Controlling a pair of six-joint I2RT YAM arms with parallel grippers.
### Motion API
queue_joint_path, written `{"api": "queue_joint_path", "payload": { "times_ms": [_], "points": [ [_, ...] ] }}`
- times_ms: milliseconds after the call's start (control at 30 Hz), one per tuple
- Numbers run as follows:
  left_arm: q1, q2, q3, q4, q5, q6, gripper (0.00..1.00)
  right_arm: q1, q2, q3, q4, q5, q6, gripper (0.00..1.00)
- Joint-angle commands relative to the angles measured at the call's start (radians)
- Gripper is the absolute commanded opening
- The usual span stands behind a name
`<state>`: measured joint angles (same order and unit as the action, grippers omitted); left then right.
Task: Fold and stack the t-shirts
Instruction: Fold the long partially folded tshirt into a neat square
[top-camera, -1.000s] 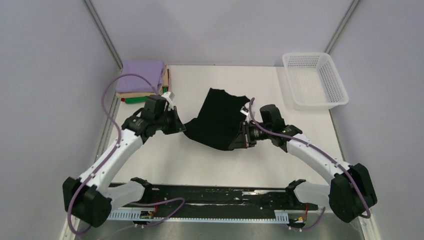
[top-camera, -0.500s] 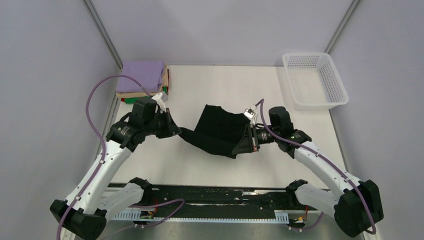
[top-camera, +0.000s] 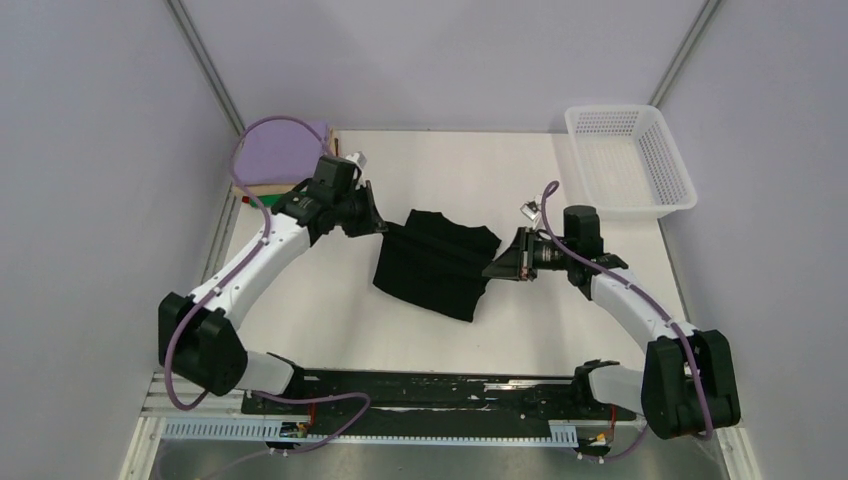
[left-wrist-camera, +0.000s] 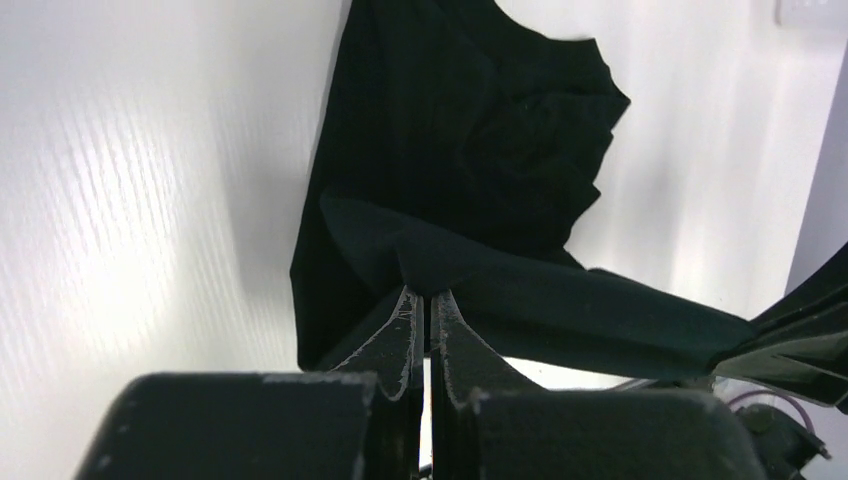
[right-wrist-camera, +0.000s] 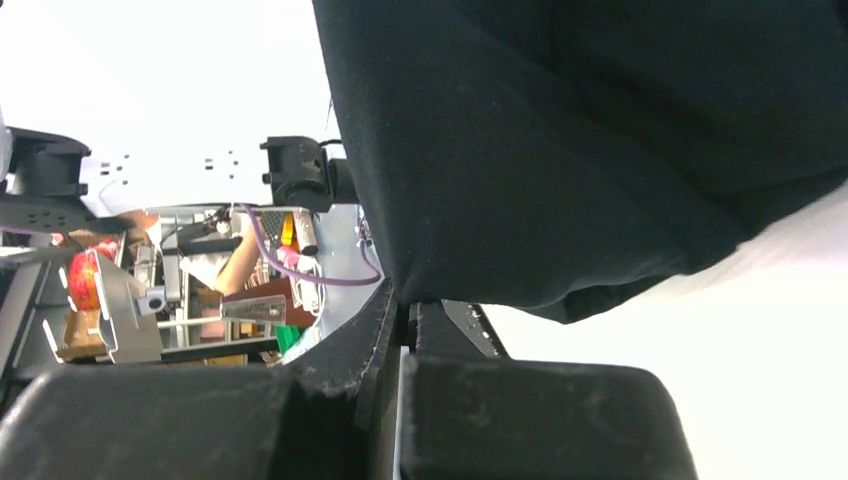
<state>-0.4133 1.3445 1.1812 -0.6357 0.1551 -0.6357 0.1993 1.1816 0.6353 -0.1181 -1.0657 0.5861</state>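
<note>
A large black t-shirt (top-camera: 432, 266) hangs between my two grippers over the middle of the table, its lower part drooping toward the near side. My left gripper (top-camera: 381, 226) is shut on the shirt's left edge; the wrist view shows the black cloth (left-wrist-camera: 470, 180) pinched at the fingertips (left-wrist-camera: 405, 310). My right gripper (top-camera: 497, 268) is shut on the shirt's right edge, with black cloth (right-wrist-camera: 560, 140) hanging from its tips. A stack of folded shirts with lavender (top-camera: 270, 158) on top sits at the far left corner; tan and green edges show beneath.
A white plastic mesh basket (top-camera: 628, 160) stands at the far right corner. The white table (top-camera: 420, 160) has grey walls left, back and right. A black rail (top-camera: 420, 392) runs along the near edge between the arm bases.
Both grippers have moved away from me toward the far side, carrying the black shirt. The left gripper swung up near the folded stack; the shirt now hangs more stretched between them.
</note>
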Motion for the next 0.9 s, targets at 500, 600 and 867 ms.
{"api": "queue_joint_path", "payload": {
  "times_ms": [500,600,867],
  "points": [
    [0.046,0.440,0.240,0.164,-0.112,0.020,0.00,-0.137,0.298,0.077,0.250,0.047,0.026,0.00],
    [0.052,0.510,0.286,0.165,-0.107,0.022,0.00,-0.149,0.360,0.112,0.250,0.073,0.020,0.02],
    [0.062,0.673,0.418,0.157,-0.108,0.053,0.00,-0.158,0.519,0.221,0.247,0.147,-0.004,0.04]
  ]
}}
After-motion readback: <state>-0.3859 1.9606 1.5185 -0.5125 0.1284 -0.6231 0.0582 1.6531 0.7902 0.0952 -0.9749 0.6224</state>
